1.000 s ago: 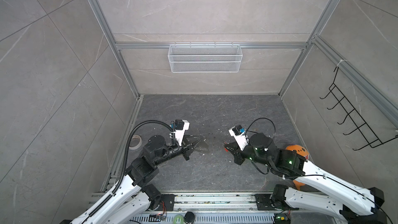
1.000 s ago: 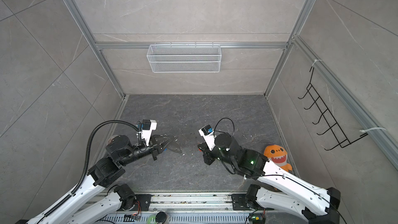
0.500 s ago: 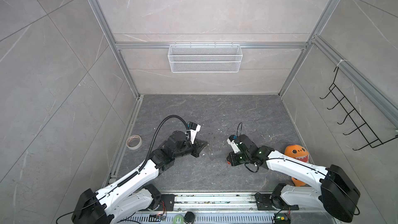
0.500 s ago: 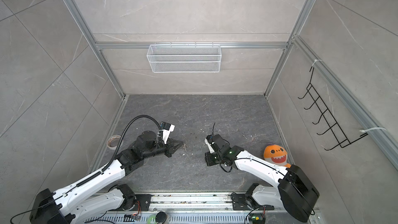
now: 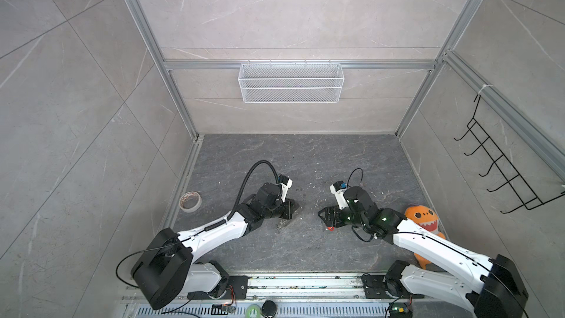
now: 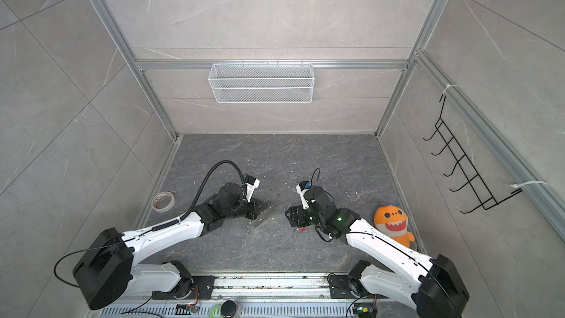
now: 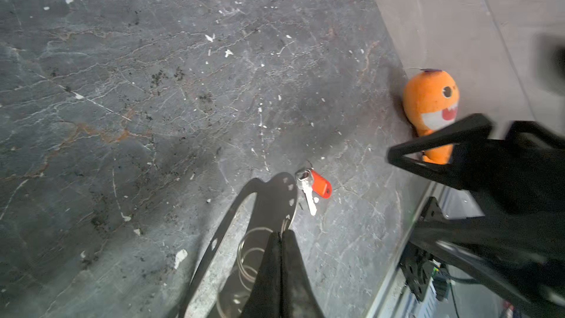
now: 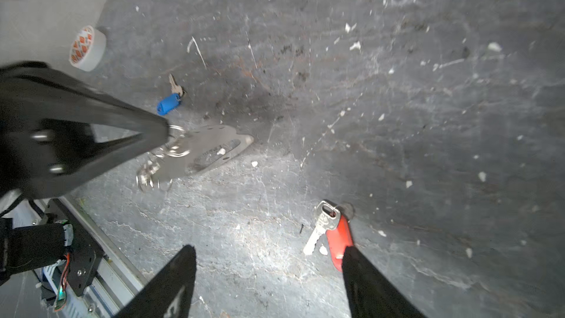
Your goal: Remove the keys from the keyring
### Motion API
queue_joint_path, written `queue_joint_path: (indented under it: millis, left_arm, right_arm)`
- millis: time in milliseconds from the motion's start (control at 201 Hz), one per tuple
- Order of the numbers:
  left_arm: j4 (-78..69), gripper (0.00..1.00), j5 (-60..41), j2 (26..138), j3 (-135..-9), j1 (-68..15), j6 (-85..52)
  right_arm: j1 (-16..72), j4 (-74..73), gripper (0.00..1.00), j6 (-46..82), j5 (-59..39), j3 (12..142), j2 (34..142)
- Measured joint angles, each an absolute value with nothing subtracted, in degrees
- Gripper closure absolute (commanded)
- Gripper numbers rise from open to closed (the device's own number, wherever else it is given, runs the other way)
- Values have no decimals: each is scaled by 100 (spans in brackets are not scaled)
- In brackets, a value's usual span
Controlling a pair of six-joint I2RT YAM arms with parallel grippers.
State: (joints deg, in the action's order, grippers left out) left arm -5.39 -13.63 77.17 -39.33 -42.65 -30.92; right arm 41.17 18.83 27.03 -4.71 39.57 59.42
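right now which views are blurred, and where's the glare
Left wrist view: red key crisp, right claw smeared by motion. Right wrist view: left claw and keyring soft, a washed-out bright patch on the floor beside the red key. Both top views: sharp, evenly lit, no glare.
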Motion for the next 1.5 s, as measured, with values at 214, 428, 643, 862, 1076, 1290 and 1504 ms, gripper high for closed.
queue_joint_path:
  millis: [214, 428, 643, 862, 1076, 1290, 1504]
  left_arm:
    - [-650, 61, -1201, 8291, -4193, -4034, -3148]
    - [-493, 0, -967, 8051, -4235, -3791, -3103]
    - [-106, 0, -770, 7048, -4445, -3785, -2961]
    - [86, 0, -609, 6047, -4550, -3785, -2847]
    - [174, 0, 220, 5339, -4550, -3787, -2644]
    - [60, 0, 2001, 5240, -4539, -3745, -1706]
    - [-263, 0, 3035, 5732, -4375, -2609, -851]
  right_arm:
    - [4115, 2078, 0, 2617, -209, 4045, 5317]
    - [4115, 2261, 0, 2571, 21, 4051, 4908]
    - [4115, 2333, 0, 2539, 246, 4270, 4550]
    - [4115, 2283, 0, 2480, 355, 4335, 4265]
    - [4117, 1909, 0, 2434, 502, 4335, 4032]
    - [4117, 1743, 0, 2416, 620, 4333, 4001]
    - [4117, 1704, 0, 2416, 690, 4318, 3929]
